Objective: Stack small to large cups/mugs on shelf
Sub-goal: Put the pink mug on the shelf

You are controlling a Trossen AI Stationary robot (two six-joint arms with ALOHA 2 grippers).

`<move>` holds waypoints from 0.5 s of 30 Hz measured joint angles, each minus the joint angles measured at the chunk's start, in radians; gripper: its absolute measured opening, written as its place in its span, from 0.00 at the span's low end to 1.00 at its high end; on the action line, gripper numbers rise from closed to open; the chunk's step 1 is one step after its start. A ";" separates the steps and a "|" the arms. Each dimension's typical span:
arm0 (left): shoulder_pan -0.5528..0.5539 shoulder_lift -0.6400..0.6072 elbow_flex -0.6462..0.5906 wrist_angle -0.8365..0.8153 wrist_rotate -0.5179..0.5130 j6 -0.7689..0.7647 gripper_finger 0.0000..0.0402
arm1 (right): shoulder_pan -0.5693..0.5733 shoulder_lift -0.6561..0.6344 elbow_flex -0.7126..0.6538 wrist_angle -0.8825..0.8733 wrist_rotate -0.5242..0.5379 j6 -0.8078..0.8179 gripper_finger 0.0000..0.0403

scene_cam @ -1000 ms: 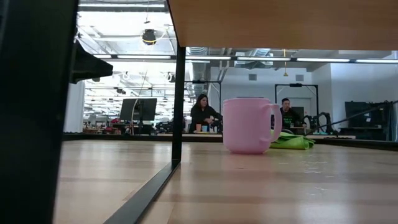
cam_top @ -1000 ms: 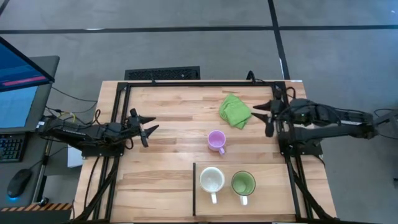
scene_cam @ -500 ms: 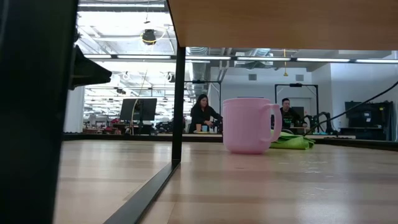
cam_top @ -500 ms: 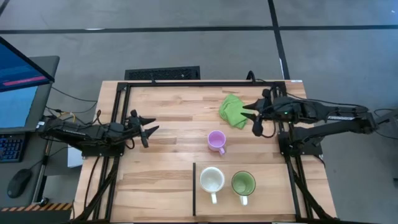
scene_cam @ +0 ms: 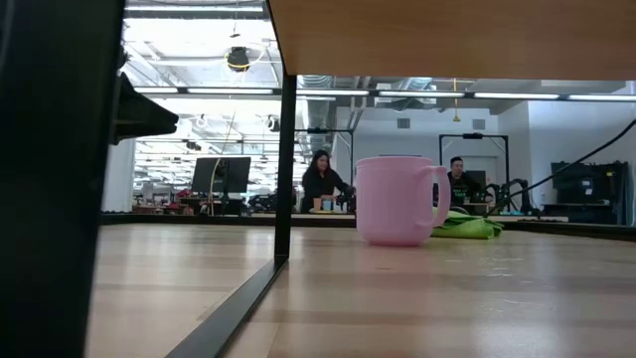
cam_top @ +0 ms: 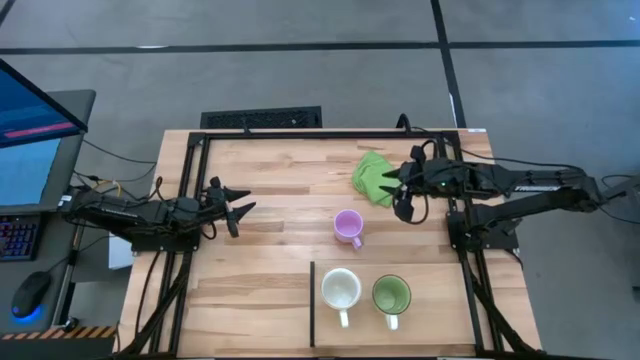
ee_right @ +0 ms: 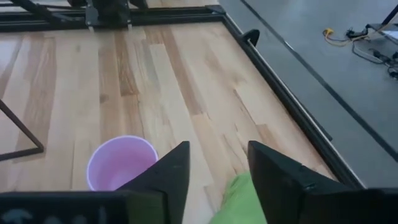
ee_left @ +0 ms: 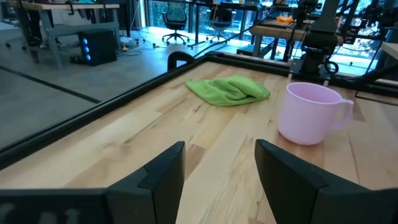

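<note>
Purple mug [cam_top: 347, 227] upright, empty; both grippers' fingers parted, gripping nothing.

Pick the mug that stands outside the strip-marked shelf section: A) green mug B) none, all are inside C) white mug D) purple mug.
D: the purple mug stands on the open table above the black strip, while the white mug and green mug sit inside the shelf.
</note>
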 joint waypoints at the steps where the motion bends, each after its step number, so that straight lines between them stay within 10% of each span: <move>1: 0.000 0.000 0.000 0.000 0.000 0.000 0.46 | 0.000 0.000 0.000 0.002 0.000 -0.010 0.47; 15: 0.000 0.000 0.000 -0.020 0.000 0.033 0.46 | 0.000 0.013 0.000 0.019 -0.003 -0.145 0.67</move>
